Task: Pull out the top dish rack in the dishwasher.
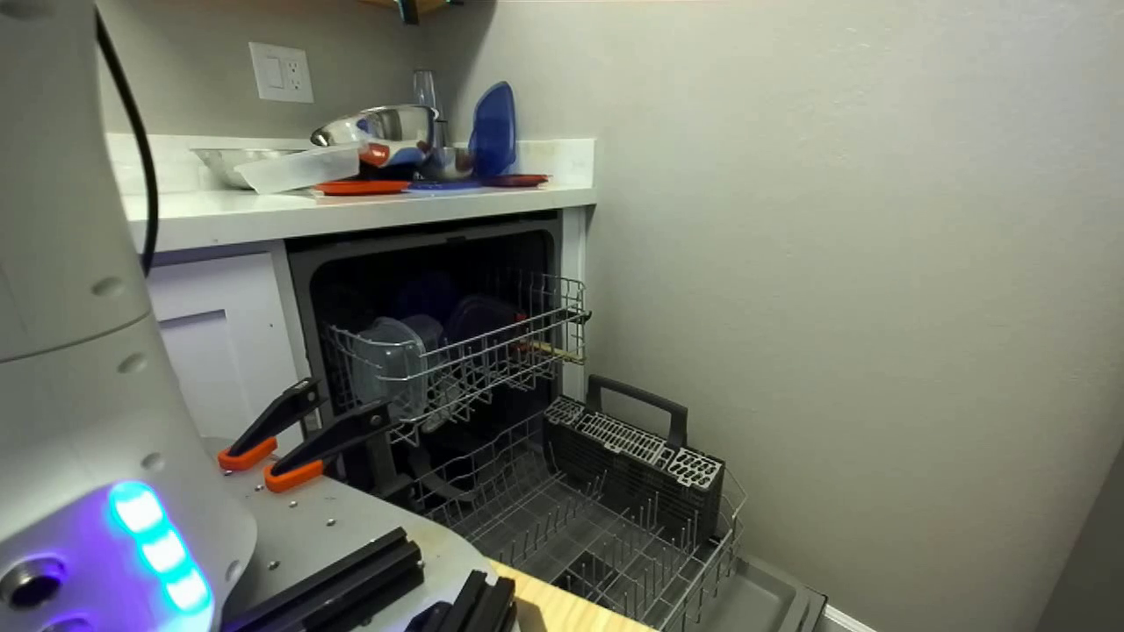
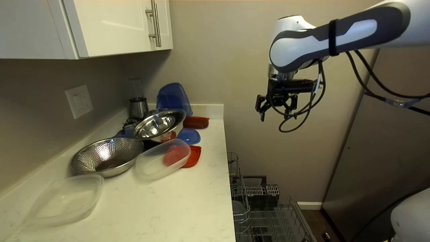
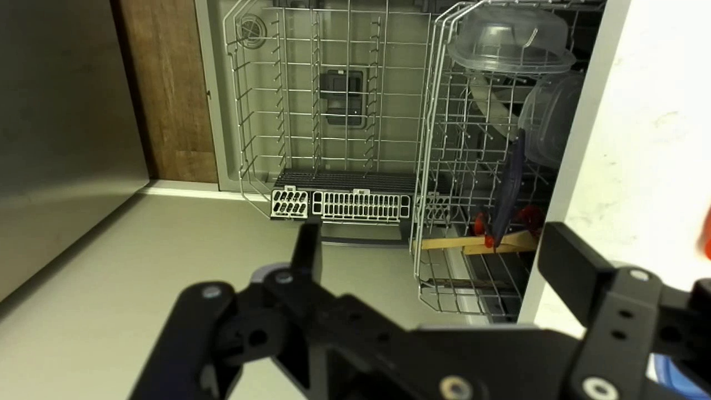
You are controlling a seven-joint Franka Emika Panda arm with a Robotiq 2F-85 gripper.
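The top dish rack (image 1: 479, 358) is a silver wire rack, partly out of the open dishwasher (image 1: 300, 290). It also shows in an exterior view (image 2: 242, 188), mostly hidden by the counter, and in the wrist view (image 3: 426, 166). It holds clear plastic containers (image 1: 391, 355), a dark blue item (image 3: 510, 183), and wooden utensils (image 3: 452, 242). My black gripper (image 2: 274, 115) is open and empty, pointing down in the air above the dishwasher, apart from the rack. In the wrist view its fingers (image 3: 439, 258) are spread wide, with the rack beyond them.
The lower rack (image 1: 615, 544) is out over the lowered door, with a black cutlery basket (image 1: 632, 448). The counter (image 2: 188, 205) carries metal bowls, lids and clear containers. A wall cabinet (image 2: 121, 27) hangs above. A wall (image 2: 242, 67) stands behind my gripper. Clamps (image 1: 334, 439) hold the robot's table.
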